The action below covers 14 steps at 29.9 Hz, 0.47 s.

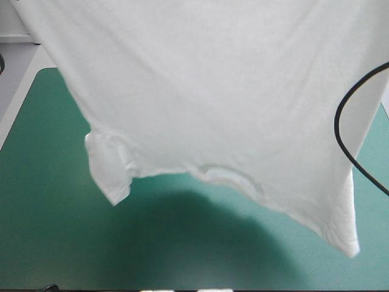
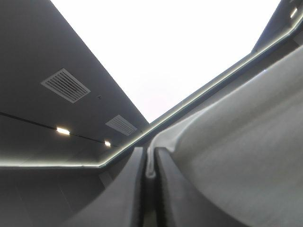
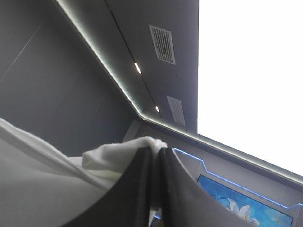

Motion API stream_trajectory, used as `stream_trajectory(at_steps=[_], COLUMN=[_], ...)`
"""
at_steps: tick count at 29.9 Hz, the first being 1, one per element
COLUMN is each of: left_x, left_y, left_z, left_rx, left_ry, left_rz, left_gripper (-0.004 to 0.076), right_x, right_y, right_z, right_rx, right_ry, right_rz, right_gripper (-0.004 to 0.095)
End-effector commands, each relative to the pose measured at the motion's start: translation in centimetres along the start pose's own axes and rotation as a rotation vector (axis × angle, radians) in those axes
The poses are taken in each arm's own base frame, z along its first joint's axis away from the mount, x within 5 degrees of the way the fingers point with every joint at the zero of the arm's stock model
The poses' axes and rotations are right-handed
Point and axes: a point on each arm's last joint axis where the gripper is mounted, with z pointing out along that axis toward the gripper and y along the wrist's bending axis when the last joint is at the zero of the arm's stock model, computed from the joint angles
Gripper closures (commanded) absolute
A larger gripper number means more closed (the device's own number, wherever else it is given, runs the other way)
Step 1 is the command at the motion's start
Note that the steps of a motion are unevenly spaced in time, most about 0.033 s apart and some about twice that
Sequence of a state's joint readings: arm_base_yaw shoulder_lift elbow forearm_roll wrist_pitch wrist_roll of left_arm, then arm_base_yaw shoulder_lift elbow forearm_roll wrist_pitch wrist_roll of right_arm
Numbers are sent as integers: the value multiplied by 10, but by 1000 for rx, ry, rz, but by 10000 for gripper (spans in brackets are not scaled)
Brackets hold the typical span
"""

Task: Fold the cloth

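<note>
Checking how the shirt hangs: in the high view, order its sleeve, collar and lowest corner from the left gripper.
1. Sleeve, left side.
2. Collar, middle.
3. Lowest corner, right side.
The left gripper holds the T-shirt out of view above.

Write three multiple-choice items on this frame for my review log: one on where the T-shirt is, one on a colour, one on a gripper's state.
1. Where is the T-shirt relative to the table's cover?
A. Spread flat on it.
B. Folded in a bundle at its near edge.
C. Held up in the air above it.

2. What colour is that cover?
A. Teal-green.
B. Red.
C. Yellow.

3. How does the right gripper stand?
A. Wide open and empty.
B. Shut on the T-shirt.
C. Shut on a brown box.

Answers:
1 C: the high view shows it hanging, with its shadow on the cover below.
2 A: teal-green shows under and beside the hanging cloth.
3 B: the right wrist view shows white cloth pinched between the two black fingers.
</note>
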<state>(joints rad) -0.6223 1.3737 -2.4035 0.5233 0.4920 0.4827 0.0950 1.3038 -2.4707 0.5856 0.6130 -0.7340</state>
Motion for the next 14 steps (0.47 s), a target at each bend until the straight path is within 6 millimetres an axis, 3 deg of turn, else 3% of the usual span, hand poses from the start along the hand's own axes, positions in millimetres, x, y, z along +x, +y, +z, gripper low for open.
stream_trajectory(at_steps=[1, 4, 8, 12, 14], left_x=[-1, 15, 46, 98, 129], left_y=[-2, -25, -62, -94, -89], left_z=[4, 19, 44, 76, 90], left_rx=[-12, 49, 90, 121, 70], left_ry=[-20, 73, 228, 323, 316], left_rz=[-4, -35, -47, -105, -189], left_gripper=[705, 705, 704, 704, 691], right_x=[10, 41, 106, 190, 212], right_y=[-6, -6, -2, 7, 9], right_z=[11, 32, 68, 103, 113], right_rx=[51, 41, 15, -9, -14], right_ry=[-18, 50, 188, 328, 348], right_rz=[0, 58, 160, 237, 245], right_gripper=[908, 908, 908, 908, 908])
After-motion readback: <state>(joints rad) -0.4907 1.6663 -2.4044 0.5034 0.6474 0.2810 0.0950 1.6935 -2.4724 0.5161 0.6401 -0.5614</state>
